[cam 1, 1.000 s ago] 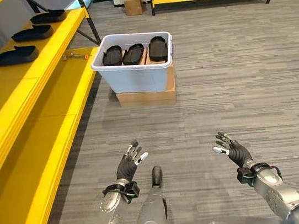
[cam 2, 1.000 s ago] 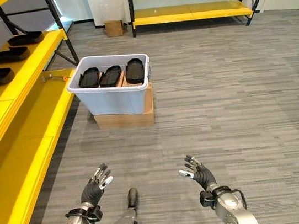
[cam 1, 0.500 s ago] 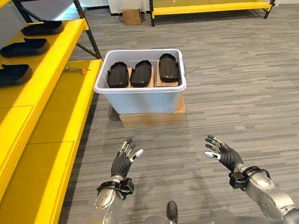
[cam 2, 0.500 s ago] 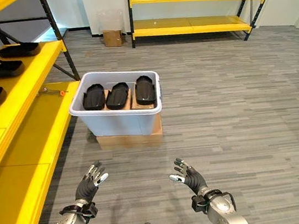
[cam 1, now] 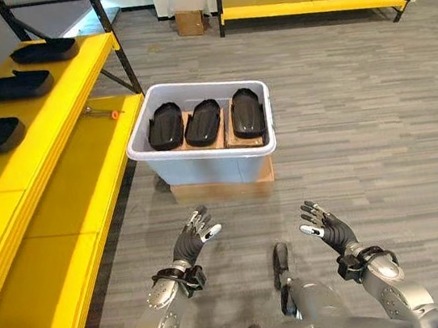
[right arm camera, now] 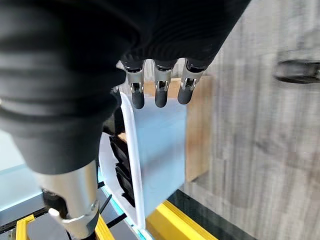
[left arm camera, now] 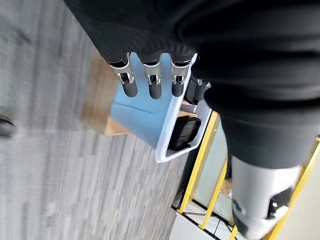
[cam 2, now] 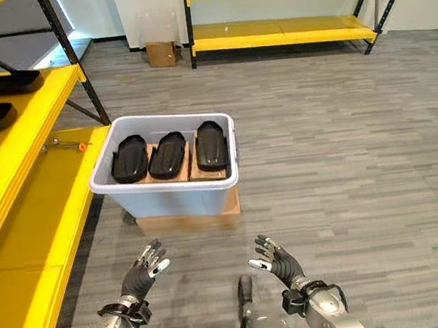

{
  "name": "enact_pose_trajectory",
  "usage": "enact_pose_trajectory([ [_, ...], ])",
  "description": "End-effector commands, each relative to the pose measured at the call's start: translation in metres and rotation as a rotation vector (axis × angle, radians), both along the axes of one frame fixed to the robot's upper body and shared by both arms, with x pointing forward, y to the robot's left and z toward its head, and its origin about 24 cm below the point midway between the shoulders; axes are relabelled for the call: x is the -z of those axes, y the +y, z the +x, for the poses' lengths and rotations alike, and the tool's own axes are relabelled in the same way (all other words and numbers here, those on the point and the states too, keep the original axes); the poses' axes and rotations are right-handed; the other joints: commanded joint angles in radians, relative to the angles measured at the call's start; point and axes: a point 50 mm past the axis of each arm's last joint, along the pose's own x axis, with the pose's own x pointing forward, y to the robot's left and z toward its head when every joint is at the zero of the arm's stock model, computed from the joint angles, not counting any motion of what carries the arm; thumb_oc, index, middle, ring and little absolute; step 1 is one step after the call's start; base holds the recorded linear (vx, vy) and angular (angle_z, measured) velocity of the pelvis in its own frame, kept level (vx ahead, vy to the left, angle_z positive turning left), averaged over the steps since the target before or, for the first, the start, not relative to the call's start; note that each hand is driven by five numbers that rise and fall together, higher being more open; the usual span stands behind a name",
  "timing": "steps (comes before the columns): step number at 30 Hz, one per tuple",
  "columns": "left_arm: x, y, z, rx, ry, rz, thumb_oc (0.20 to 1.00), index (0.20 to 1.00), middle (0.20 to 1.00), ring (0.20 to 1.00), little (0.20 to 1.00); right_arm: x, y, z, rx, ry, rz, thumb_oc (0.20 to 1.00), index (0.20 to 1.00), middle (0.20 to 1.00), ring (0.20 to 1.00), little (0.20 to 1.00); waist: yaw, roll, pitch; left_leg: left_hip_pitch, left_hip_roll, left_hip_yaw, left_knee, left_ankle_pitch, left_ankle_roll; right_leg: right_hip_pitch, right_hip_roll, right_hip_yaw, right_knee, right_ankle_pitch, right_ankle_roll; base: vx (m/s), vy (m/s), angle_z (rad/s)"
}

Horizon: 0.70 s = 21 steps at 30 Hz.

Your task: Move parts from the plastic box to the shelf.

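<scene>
You see a flat cardboard box [cam 1: 221, 189] under the bin — on grey carpet [cam 1: 359, 112]. A small cardboard box [cam 1: 189, 23] stands far back.

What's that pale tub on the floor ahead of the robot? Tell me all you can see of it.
The pale blue-grey plastic box is rectangular and open-topped, with a rolled rim. It stands upright on a flat brown cardboard carton on the grey floor, beside the yellow shelf. Three black moulded parts lie side by side inside. Neither hand touches it.
</scene>
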Motion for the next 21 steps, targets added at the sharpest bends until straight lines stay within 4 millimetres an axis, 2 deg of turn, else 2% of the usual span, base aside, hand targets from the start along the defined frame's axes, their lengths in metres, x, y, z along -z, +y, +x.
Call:
enact_pose_trajectory([
  [1,-0.018,-0.006,0.008,0.037,-0.107,-0.031,1.0,1.0,1.0,1.0,1.0,-0.021,0.004,0.016,-0.015,-0.125,0.022,1.0,1.0,1.0,1.0,1.0,-0.006,-0.001,-0.047,0.021,0.029,0.053,0.071,-0.028,-0.077,0.042,0.032,0.002,-0.014,0.029,0.022,0.4,-0.11,0.5],
  [3,-0.019,-0.007,0.008,0.042,-0.108,-0.031,1.0,1.0,1.0,1.0,1.0,-0.022,0.002,0.017,-0.009,-0.129,0.021,1.0,1.0,1.0,1.0,1.0,-0.015,0.008,-0.055,0.023,0.051,0.048,0.131,-0.017,-0.105,0.053,0.053,-0.003,0.017,-0.009,0.002,0.42,-0.128,0.37],
  [4,-0.019,-0.008,0.009,0.044,-0.112,-0.032,1.0,1.0,1.0,1.0,1.0,-0.023,0.0,0.018,-0.007,-0.137,0.015,1.0,1.0,1.0,1.0,1.0,-0.014,0.021,-0.058,0.025,0.069,0.047,0.192,0.008,-0.128,0.067,0.071,-0.008,0.043,-0.04,-0.012,0.38,-0.111,0.27],
  [5,-0.019,-0.008,0.008,0.045,-0.108,-0.033,1.0,1.0,1.0,1.0,1.0,-0.023,-0.001,0.018,-0.005,-0.135,0.013,1.0,1.0,1.0,1.0,1.0,-0.015,0.018,-0.057,0.006,0.067,0.05,0.232,0.044,-0.144,0.082,0.071,-0.008,0.041,-0.045,-0.02,0.36,-0.1,0.21],
  [6,-0.018,-0.008,0.008,0.042,-0.107,-0.037,1.0,1.0,1.0,1.0,1.0,-0.024,-0.002,0.019,-0.004,-0.137,0.014,1.0,1.0,1.0,1.0,1.0,-0.012,0.022,-0.053,-0.02,0.075,0.055,0.319,0.087,-0.168,0.105,0.083,-0.005,0.04,-0.06,-0.03,0.28,-0.098,0.1],
  [7,-0.019,-0.007,0.008,0.033,-0.108,-0.036,1.0,1.0,1.0,1.0,1.0,-0.024,-0.005,0.019,0.003,-0.14,0.01,1.0,1.0,1.0,1.0,1.0,-0.008,0.019,-0.051,-0.067,0.081,0.062,0.429,0.157,-0.204,0.13,0.091,0.0,0.035,-0.075,-0.041,0.28,-0.108,-0.03],
  [9,-0.019,-0.007,0.009,0.029,-0.106,-0.045,1.0,1.0,1.0,1.0,1.0,-0.024,-0.008,0.019,0.013,-0.138,0.004,1.0,1.0,1.0,1.0,1.0,0.002,-0.001,-0.036,-0.153,0.073,0.08,0.633,0.264,-0.26,0.174,0.089,0.009,0.023,-0.098,-0.061,0.22,-0.1,-0.1],
  [10,-0.019,-0.007,0.009,0.027,-0.105,-0.05,1.0,1.0,1.0,1.0,1.0,-0.025,-0.009,0.019,0.017,-0.138,0.001,1.0,1.0,1.0,1.0,1.0,0.014,-0.007,-0.018,-0.194,0.065,0.096,0.726,0.282,-0.272,0.199,0.091,0.017,0.016,-0.108,-0.071,0.21,-0.093,-0.08],
  [12,-0.02,-0.008,0.008,0.022,-0.104,-0.058,1.0,1.0,1.0,1.0,1.0,-0.026,-0.011,0.02,0.024,-0.143,-0.008,1.0,1.0,1.0,1.0,1.0,0.035,-0.027,0.007,-0.278,0.054,0.121,0.787,0.264,-0.245,0.235,0.077,0.029,0.005,-0.119,-0.08,0.19,-0.082,-0.16],
  [13,-0.02,-0.008,0.008,0.021,-0.104,-0.062,1.0,1.0,1.0,1.0,1.0,-0.027,-0.011,0.021,0.026,-0.143,-0.006,1.0,1.0,1.0,1.0,1.0,0.044,-0.028,0.02,-0.322,0.089,0.145,0.767,0.227,-0.209,0.258,0.077,0.031,-0.001,-0.123,-0.079,0.19,-0.062,-0.12],
  [15,-0.021,-0.005,0.006,0.022,-0.103,-0.048,1.0,1.0,1.0,1.0,1.0,-0.026,-0.012,0.02,0.036,-0.139,-0.008,1.0,1.0,1.0,1.0,1.0,0.055,-0.052,0.027,-0.407,0.128,0.184,0.667,0.154,-0.155,0.279,0.061,0.031,-0.006,-0.139,-0.075,0.2,-0.015,-0.05],
  [16,-0.019,-0.003,0.004,0.021,-0.096,-0.038,1.0,1.0,1.0,1.0,1.0,-0.025,-0.014,0.02,0.039,-0.14,-0.018,1.0,1.0,1.0,1.0,1.0,0.063,-0.058,0.031,-0.417,0.149,0.2,0.601,0.124,-0.14,0.29,0.059,0.043,-0.008,-0.15,-0.07,0.21,0.054,0.03],
  [17,-0.018,-0.001,0.004,0.012,-0.091,-0.031,1.0,1.0,1.0,1.0,1.0,-0.025,-0.014,0.02,0.038,-0.144,-0.027,1.0,1.0,1.0,1.0,1.0,0.07,-0.062,0.035,-0.429,0.184,0.198,0.504,0.121,-0.137,0.3,0.057,0.052,-0.006,-0.16,-0.064,0.28,0.145,-0.05],
  [18,-0.017,0.001,0.002,0.0,-0.079,-0.025,1.0,1.0,1.0,1.0,1.0,-0.024,-0.013,0.02,0.037,-0.14,-0.032,1.0,1.0,1.0,1.0,1.0,0.076,-0.059,0.036,-0.419,0.252,0.178,0.262,0.188,-0.152,0.314,0.055,0.058,-0.004,-0.178,-0.056,0.21,0.116,-0.27],
  [19,-0.016,0.001,0.002,0.0,-0.079,-0.025,1.0,1.0,1.0,1.0,1.0,-0.024,-0.013,0.02,0.037,-0.139,-0.032,1.0,1.0,1.0,1.0,1.0,0.077,-0.062,0.038,-0.408,0.25,0.18,0.247,0.195,-0.152,0.317,0.053,0.059,-0.004,-0.179,-0.056,0.24,0.164,-0.37],
  [20,-0.016,0.003,0.003,-0.008,-0.08,-0.013,1.0,1.0,1.0,1.0,1.0,-0.024,-0.012,0.021,0.032,-0.144,-0.045,1.0,1.0,1.0,1.0,1.0,0.087,-0.051,0.042,-0.408,0.3,0.147,0.101,0.28,-0.171,0.338,0.06,0.07,-0.006,-0.201,-0.051,0.17,0.122,-0.36],
  [21,-0.017,0.004,0.002,-0.013,-0.082,-0.014,1.0,1.0,1.0,1.0,1.0,-0.024,-0.012,0.02,0.03,-0.142,-0.044,1.0,1.0,1.0,1.0,1.0,0.09,-0.046,0.043,-0.39,0.322,0.126,0.031,0.314,-0.181,0.348,0.061,0.079,-0.006,-0.204,-0.05,0.25,0.198,-0.2],
])
